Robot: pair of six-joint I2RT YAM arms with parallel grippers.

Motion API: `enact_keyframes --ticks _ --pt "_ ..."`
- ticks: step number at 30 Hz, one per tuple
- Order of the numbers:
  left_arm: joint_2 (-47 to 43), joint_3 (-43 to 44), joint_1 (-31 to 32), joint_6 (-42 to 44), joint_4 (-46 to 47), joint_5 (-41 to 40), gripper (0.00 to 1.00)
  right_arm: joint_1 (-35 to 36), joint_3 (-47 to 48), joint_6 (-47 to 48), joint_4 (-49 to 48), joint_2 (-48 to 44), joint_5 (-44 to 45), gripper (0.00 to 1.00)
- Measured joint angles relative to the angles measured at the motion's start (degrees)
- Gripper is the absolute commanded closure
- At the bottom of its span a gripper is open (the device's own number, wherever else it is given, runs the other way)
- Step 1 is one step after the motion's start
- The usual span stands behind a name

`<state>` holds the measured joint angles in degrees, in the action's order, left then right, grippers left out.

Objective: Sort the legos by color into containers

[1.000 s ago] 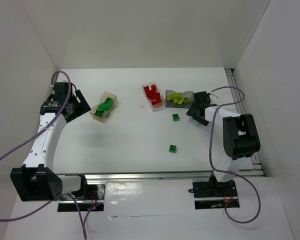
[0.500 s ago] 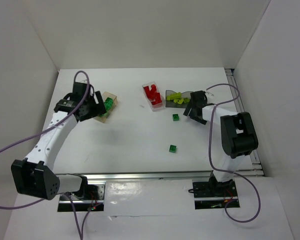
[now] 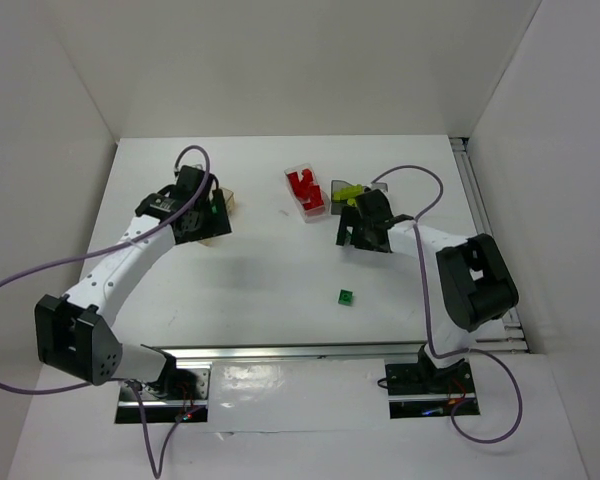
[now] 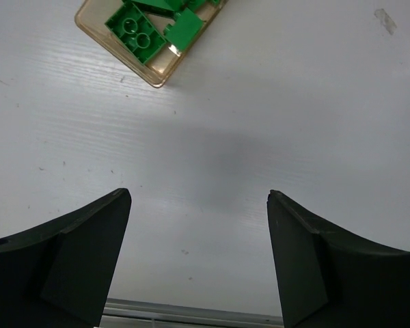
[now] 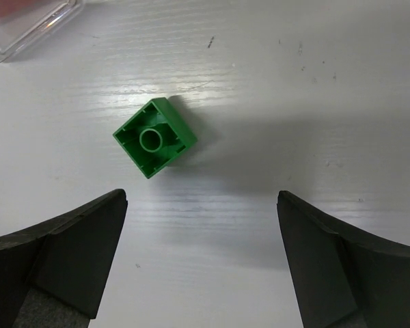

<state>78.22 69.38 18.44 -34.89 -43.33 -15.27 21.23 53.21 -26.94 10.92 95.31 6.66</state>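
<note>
My right gripper [image 5: 201, 196] hangs open over the table, with nothing between its fingers. Just ahead of it a dark green lego [image 5: 155, 137] lies upside down, untouched. A second green lego [image 3: 346, 296] sits alone nearer the front edge. My left gripper [image 4: 198, 195] is open and empty beside the tan container [image 4: 157, 72], which holds green legos [image 4: 138, 33]. The clear container [image 3: 306, 190] holds red legos. The dark grey container [image 3: 372, 187] holds lime legos [image 3: 352, 192]. In the top view my right gripper [image 3: 352, 236] hides the lego beneath it.
White walls enclose the table on the left, back and right. A metal rail [image 3: 280, 352] runs along the front edge by the arm bases. Purple cables [image 3: 20, 290] loop off both arms. A corner of the clear container [image 5: 27, 31] shows in the right wrist view.
My left arm swung right, to the tan container. My right gripper moved left from the dark grey container to above the green lego, its jaws spreading wider.
</note>
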Motion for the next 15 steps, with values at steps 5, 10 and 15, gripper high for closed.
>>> enact_keyframes --ticks 5,10,15 --pt "3.0 3.5 -4.3 0.0 -1.7 -1.8 0.06 0.7 1.6 1.2 0.2 0.9 0.4 0.02" --pt "8.9 9.0 -13.6 0.0 -2.0 -2.2 0.05 1.2 3.3 0.9 -0.3 3.8 1.1 0.06" --pt "15.5 14.1 -20.1 0.1 -1.4 -0.5 0.05 2.3 7.5 0.6 -0.6 8.2 2.3 0.17"
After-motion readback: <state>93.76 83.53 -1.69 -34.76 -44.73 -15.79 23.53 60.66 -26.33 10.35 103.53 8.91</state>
